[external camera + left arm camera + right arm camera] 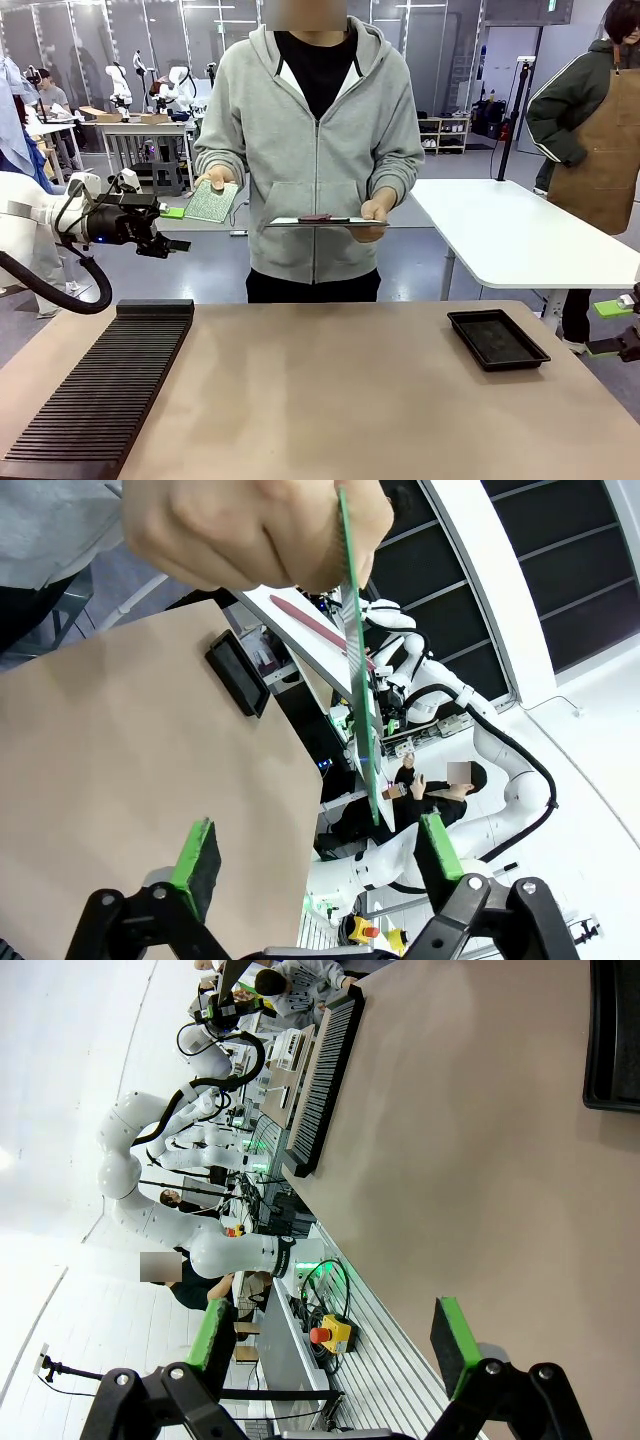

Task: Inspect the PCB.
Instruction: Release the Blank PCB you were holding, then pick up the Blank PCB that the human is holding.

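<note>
The PCB, a thin mint-green board, is held up in the person's hand at the far left of the table. My left gripper stands open just left of it, apart from the board. In the left wrist view the PCB shows edge-on, hanging from the hand, and its lower end reaches in between my open left gripper's green pads without touching them. My right gripper is open at the table's right edge, and in its own view the right gripper holds nothing.
The person's other hand holds a light flat board level. A shallow black tray sits at the right of the table. A long black slotted rack lies along the left side. Bare tan tabletop lies between them.
</note>
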Controlling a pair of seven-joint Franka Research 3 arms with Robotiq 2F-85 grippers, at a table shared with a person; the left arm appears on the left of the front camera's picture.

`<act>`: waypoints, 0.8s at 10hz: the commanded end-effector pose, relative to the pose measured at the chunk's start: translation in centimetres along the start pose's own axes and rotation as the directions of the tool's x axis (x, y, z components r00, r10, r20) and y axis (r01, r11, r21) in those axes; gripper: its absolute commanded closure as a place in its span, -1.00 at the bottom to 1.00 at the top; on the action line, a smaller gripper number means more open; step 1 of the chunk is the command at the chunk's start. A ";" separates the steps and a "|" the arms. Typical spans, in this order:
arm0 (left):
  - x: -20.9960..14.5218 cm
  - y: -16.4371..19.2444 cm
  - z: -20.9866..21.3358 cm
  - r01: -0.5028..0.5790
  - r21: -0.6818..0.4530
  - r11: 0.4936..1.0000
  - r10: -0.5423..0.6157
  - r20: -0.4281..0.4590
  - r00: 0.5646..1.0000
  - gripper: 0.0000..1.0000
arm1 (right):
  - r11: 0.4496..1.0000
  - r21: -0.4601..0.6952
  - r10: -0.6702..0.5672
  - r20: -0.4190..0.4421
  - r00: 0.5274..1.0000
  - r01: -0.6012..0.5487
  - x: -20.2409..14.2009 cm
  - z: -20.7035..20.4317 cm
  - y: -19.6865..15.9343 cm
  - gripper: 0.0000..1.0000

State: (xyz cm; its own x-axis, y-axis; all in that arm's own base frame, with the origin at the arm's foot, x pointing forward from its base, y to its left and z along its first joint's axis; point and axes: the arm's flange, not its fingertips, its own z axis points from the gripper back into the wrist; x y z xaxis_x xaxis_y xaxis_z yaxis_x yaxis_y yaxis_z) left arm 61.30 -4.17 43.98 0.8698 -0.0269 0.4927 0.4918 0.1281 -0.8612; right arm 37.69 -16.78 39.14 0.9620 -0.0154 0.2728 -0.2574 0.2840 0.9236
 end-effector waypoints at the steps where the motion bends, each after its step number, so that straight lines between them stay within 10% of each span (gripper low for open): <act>1: 0.0 0.0 0.0 0.000 0.000 1.000 0.000 0.000 1.000 -1.00 | 1.000 -0.002 0.002 -0.005 1.000 -0.002 0.1 0.0 0.0 -1.00; 8: 0.0 0.0 0.0 0.000 0.000 1.000 0.000 0.000 1.000 -1.00 | 1.000 -0.002 0.002 -0.005 1.000 -0.002 0.1 0.0 0.0 -1.00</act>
State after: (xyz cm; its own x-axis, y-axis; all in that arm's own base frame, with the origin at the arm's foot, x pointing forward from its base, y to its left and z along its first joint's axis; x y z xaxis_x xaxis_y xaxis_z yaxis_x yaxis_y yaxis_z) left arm 61.31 -4.16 43.96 0.8700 -0.0268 0.4924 0.4915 0.1283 -0.8614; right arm 37.69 -16.78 39.14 0.9620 -0.0154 0.2728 -0.2574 0.2840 0.9236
